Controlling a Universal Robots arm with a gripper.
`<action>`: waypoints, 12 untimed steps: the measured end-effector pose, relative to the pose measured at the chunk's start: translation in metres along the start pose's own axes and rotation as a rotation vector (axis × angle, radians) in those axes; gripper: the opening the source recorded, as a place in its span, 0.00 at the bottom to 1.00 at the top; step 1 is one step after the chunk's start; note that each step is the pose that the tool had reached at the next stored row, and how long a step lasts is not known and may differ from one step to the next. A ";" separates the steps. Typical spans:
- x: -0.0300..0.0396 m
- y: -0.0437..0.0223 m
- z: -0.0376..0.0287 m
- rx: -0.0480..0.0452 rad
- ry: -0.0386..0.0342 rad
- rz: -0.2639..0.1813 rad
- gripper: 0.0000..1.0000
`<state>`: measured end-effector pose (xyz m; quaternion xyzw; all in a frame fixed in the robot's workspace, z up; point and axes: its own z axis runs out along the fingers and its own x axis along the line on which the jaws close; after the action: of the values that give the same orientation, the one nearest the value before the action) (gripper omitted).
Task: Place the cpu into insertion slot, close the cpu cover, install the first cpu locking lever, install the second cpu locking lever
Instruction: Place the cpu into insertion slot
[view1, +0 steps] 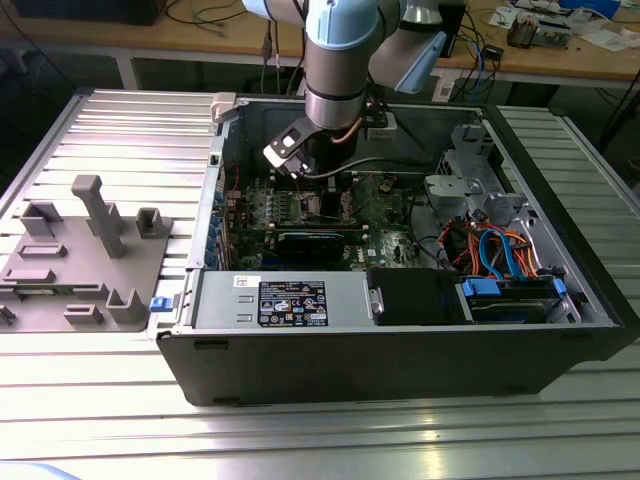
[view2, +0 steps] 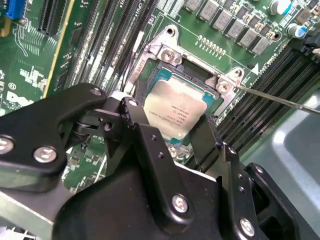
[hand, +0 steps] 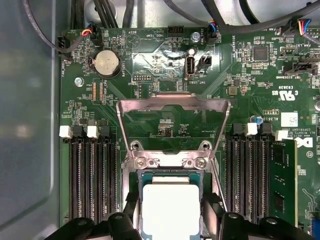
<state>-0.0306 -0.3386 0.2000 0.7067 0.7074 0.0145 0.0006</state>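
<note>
Arm (view1: 335, 60) reaching straight down into case (view1: 400, 350), end effector (view2: 167, 122) straddling cpu (view2: 175, 107)

The arm (view1: 335, 60) is silver-grey with pale blue joint caps; its gripper (view2: 167, 122) is glossy black, studded with silver screws.

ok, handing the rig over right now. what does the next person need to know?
Gripper: down in the computer case, straddling the cpu. Can't confirm whether it grips.
Cpu: at the insertion slot. Can't confirm it is fully seated.
Cpu cover: swung open, clear of the chip.
Locking lever: sticking out free, not latched.
Done: cpu is at the slot.
Not yet done: cover closed, both levers installed.
</note>
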 end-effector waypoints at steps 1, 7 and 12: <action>0.0001 0.0000 -0.0023 0.0000 0.0000 0.000 0.62; 0.0004 0.0004 -0.0188 -0.0002 0.0004 0.000 0.47; 0.0004 0.0004 -0.0192 -0.0001 0.0001 0.000 0.23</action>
<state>-0.0306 -0.3386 0.2192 0.7067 0.7074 0.0145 0.0006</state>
